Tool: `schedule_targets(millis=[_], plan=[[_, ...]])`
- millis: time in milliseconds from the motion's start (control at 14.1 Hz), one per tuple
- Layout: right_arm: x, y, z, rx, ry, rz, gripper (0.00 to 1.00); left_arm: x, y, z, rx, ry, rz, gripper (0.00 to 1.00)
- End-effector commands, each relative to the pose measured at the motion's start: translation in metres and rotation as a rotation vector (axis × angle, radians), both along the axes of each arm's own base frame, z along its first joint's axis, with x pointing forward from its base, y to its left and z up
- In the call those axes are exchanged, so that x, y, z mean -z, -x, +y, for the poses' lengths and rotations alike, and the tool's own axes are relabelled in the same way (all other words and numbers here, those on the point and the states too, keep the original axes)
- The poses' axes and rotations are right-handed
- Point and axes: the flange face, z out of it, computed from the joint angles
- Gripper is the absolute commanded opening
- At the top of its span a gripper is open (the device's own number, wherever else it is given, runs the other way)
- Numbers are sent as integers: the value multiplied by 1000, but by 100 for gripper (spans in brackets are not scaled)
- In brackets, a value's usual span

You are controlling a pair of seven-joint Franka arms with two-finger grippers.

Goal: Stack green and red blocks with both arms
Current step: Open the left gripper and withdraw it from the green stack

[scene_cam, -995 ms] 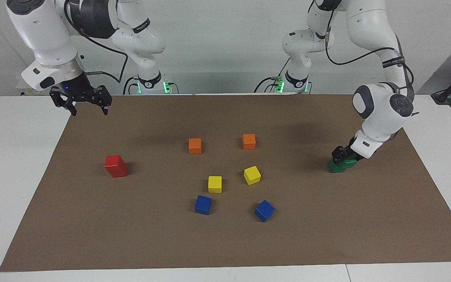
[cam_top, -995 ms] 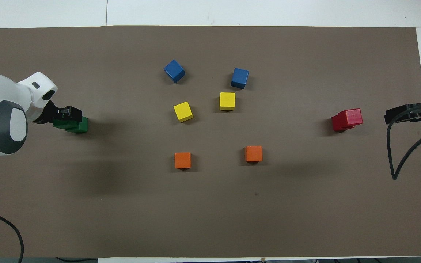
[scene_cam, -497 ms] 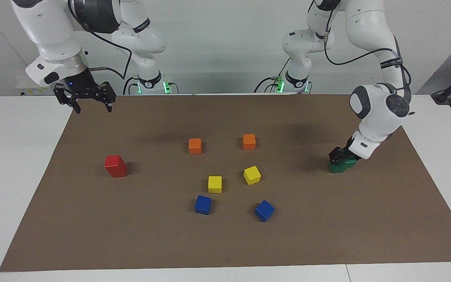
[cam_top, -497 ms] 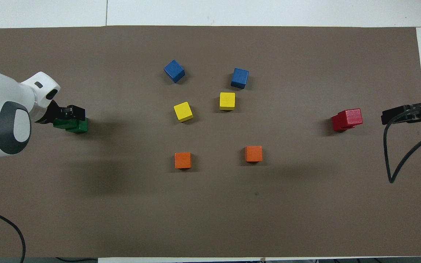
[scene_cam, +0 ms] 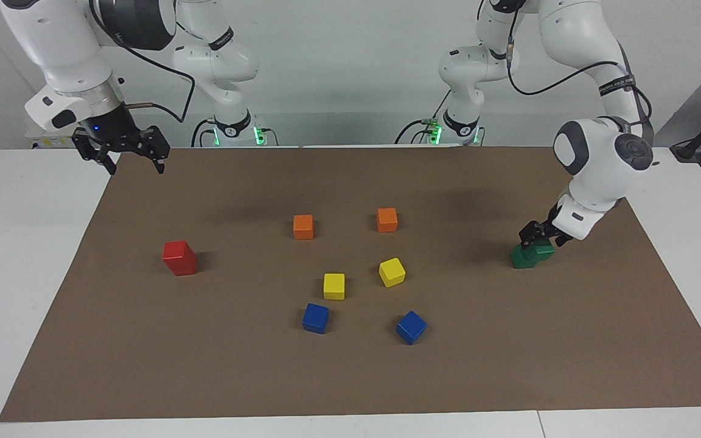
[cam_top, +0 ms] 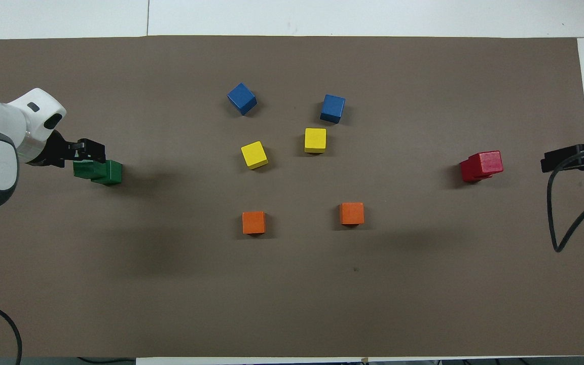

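Worktop: white, smooth, carrying a matte brown mat with a flat, paper-like surface; all cubes sit on the mat.

Green stack at the left arm's end of the mat: two dark green glossy cubes, upper one skewed off the lower so the edges do not line up; in the overhead view the offset shows as a stepped outline.

Left claw: black, pointing almost straight down, just above the top green cube; jaws released, gripping nothing; whether a fingertip brushes the cube, cannot tell; the white rounded wrist with grey joint cap leans over it.

Red stack at the right arm's end: two bright red glossy cubes, one on the other, the top slightly shifted.

Right claw: black, linked fingers spread, empty, raised near the middle of the mat's edge at this arm's end, well apart from the red stack; this arm waits.

Mid-mat, all separate and single: two orange cubes nearest the robots; two yellow cubes next; two blue cubes farthest, one yellow and one blue turned askew.
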Motion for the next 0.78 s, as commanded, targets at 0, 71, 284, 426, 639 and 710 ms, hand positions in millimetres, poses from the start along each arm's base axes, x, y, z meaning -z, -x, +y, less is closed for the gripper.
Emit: schedule_targets(millis=[0, 71, 284, 426, 639, 710], plan=[[-6, 5, 0, 21, -29, 6, 100, -46, 9, 2, -8, -12, 1, 100], [-7, 5, -1, 22, -29, 5, 100, -63, 15, 0, -7, -15, -14, 100], [-3, 3, 0, 22, -30, 11, 100, -104, 38, -6, 6, -20, -6, 100], [-8, -2, 0, 22, -30, 14, 100, -125, 53, -10, 10, -24, 6, 100], [-11, -14, -1, 25, -29, 48, 100, -136, 68, -12, 14, -26, 41, 100], [-10, -14, -1, 25, -29, 51, 100, -136, 70, -12, 15, -28, 44, 100]])
